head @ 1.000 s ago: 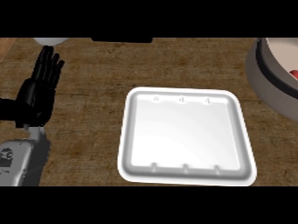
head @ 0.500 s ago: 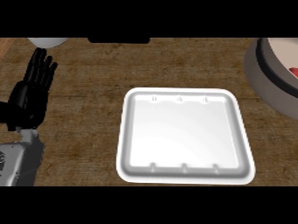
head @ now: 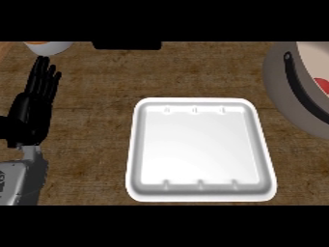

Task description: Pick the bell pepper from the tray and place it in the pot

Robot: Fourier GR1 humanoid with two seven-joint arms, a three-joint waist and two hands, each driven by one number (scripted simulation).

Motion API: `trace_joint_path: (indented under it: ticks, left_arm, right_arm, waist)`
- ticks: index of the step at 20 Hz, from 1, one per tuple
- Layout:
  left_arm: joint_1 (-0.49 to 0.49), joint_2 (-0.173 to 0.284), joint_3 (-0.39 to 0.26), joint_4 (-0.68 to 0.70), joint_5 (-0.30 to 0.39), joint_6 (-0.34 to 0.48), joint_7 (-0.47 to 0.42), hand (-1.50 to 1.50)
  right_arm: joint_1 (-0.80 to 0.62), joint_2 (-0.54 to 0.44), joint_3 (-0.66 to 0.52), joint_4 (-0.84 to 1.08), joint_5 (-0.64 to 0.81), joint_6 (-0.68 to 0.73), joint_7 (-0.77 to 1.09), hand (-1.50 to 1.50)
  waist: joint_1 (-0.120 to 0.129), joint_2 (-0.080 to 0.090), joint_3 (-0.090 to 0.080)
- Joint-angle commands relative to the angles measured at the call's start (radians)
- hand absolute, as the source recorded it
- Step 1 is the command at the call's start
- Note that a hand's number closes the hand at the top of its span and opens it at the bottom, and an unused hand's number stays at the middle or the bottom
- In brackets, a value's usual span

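A white tray (head: 199, 147) lies in the middle of the wooden counter with nothing on it. At the right edge stands a grey pot (head: 302, 96), and a small patch of red, the bell pepper (head: 324, 85), shows inside it. My left hand (head: 33, 108) rests at the left of the view, fingers straight and pointing up, holding nothing. My right hand does not show in the view.
A pale round object (head: 47, 47) sits at the top left edge, just beyond my left hand's fingertips. A dark object (head: 126, 45) lies at the top edge. Bare wooden counter (head: 95, 125) separates the hand from the tray.
The view has shifted slightly, so the tray and pot appear a little further left. The left hand keeps its open pose.
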Motion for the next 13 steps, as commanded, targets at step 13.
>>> trace_joint_path:
  ticks: [13]
  left_arm:
    - [-0.029,0.012,0.031,0.040,0.008,-0.026,-0.032,0.00]
  right_arm:
    - [0.515,0.080,-0.043,-0.447,-0.254,0.202,-0.010,-1.50]
  waist:
    - [0.000,0.015,0.018]
